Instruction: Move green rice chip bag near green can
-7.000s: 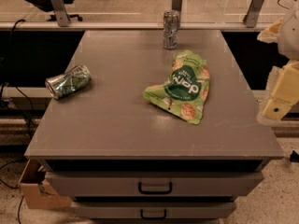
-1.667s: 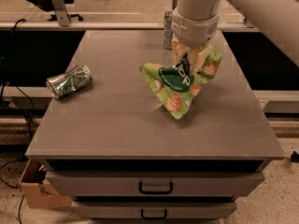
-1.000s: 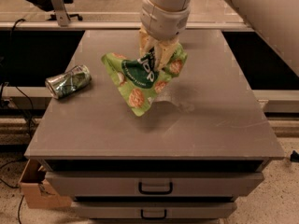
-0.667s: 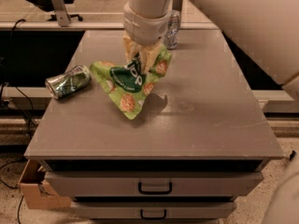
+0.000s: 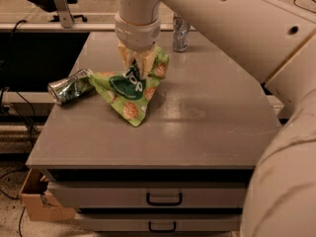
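One green rice chip bag (image 5: 129,90) hangs clamped in my end effector (image 5: 138,63), just beside the toppled green can (image 5: 70,86).

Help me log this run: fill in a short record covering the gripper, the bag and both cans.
gripper: over left half of table, jaws shut on top of green rice chip bag
bag: hangs crumpled, left edge meets green can in this view
green can: on its side, near left edge
silver can: upright, back edge
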Robot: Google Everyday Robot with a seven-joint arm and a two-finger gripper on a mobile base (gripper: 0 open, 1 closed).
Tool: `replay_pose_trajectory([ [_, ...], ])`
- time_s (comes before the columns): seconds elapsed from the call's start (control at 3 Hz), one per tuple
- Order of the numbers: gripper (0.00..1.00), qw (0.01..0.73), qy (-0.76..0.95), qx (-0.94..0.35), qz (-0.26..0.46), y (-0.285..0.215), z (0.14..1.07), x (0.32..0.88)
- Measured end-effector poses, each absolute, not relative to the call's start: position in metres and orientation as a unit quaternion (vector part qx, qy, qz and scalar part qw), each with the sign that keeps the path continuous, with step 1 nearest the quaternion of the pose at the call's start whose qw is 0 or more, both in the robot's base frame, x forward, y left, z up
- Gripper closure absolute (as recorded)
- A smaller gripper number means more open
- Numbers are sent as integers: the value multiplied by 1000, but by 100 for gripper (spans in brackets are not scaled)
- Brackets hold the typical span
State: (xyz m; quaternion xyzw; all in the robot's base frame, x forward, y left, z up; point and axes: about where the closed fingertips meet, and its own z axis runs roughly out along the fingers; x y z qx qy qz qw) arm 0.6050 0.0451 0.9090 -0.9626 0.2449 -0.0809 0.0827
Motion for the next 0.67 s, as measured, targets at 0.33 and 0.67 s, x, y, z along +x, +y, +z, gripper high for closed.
replay_pose_trajectory([
  [0.33,100,76,222,-968,-92,61,912,609],
  [0.67,100,71,201,-972,-97,76,913,612],
])
